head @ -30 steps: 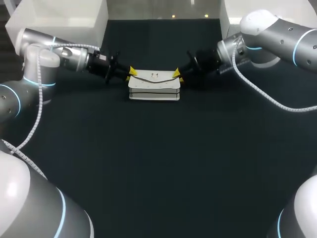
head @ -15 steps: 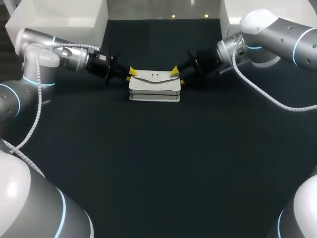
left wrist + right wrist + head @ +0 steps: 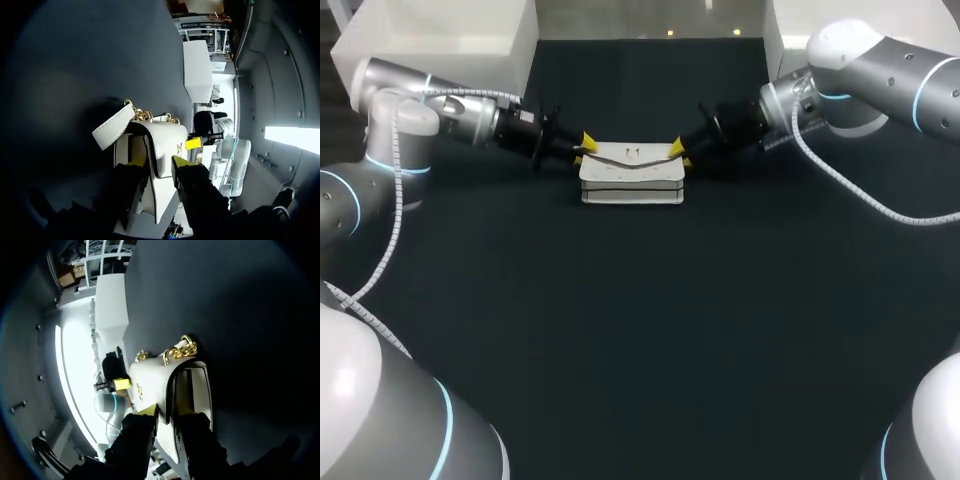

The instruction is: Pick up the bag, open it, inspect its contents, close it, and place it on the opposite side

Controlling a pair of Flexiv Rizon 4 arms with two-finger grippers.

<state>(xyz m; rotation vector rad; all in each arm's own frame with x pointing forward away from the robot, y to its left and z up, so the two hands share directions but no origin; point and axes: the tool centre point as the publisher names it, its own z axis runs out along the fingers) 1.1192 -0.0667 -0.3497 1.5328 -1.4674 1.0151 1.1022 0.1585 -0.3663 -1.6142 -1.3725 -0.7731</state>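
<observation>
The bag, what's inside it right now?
Nothing of the contents shows. The bag has its flap lying over the opening, with the left gripper and right gripper at the flap's ends.

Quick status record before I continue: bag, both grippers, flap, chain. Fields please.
bag: white, resting on the dark table, far middle
left gripper: at the bag's left end, shut on the flap edge
right gripper: at the bag's right end, shut on the flap edge
flap: folded down over the front; cannot tell whether it is latched
gold chain: bunched at the bag's top
</observation>
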